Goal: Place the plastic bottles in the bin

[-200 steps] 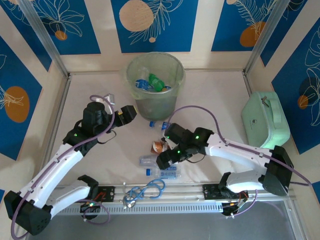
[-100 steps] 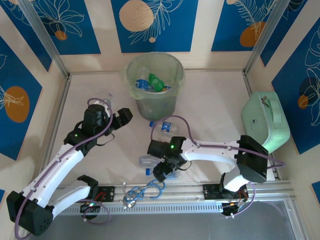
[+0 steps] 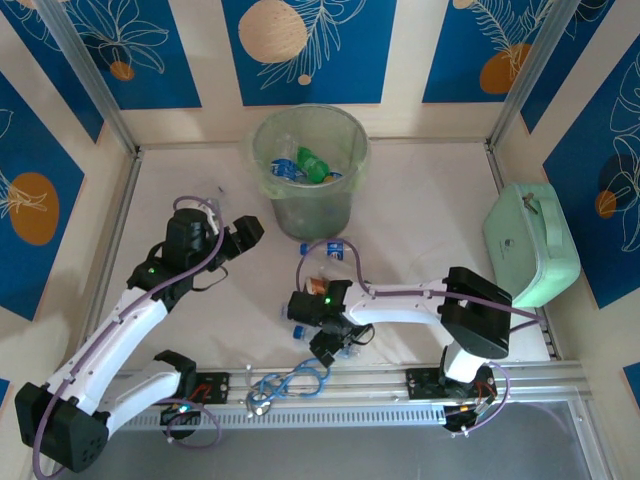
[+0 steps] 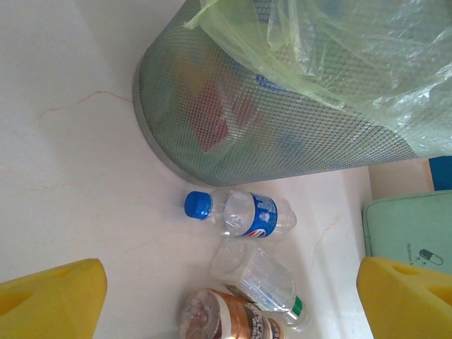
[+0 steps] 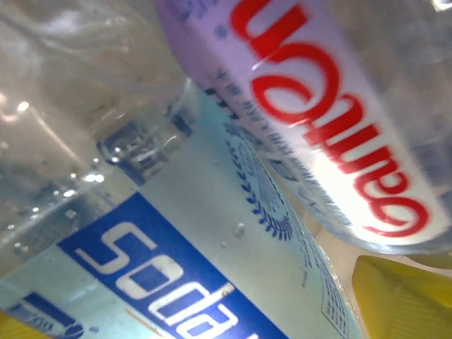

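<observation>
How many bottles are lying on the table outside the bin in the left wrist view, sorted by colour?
Clear: 2, the blue-capped bottle and the crumpled bottle
Brown-orange: 1, the brown-orange bottle
Total: 3

Left arm (image 3: 118, 322): reaching forward, forearm trailing behind and left of its hand.
Left gripper (image 3: 247, 231): empty, yellow fingertips (image 4: 49, 296) spread wide.
Right arm (image 3: 405, 298): folded leftward, forearm trailing right of its hand.
Right gripper (image 3: 325, 347): pointing down, fingers apart, grip unclear.
</observation>
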Action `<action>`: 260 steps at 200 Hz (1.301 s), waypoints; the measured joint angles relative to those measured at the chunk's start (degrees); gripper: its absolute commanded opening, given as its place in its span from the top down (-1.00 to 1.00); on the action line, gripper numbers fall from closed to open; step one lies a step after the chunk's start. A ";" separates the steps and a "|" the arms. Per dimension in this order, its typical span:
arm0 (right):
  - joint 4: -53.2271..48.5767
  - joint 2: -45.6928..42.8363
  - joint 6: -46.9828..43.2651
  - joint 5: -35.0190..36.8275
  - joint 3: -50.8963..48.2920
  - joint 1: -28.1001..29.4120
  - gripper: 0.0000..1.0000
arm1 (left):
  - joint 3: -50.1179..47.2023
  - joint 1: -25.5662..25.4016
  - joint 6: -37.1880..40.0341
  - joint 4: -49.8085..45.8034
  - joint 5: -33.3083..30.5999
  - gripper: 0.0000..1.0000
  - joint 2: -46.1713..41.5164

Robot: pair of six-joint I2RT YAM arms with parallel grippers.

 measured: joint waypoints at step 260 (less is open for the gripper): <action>2.78 -16.55 -0.96 2.56 5.51 0.42 -0.10 | -0.85 1.05 -0.50 0.37 5.16 -0.71 -0.15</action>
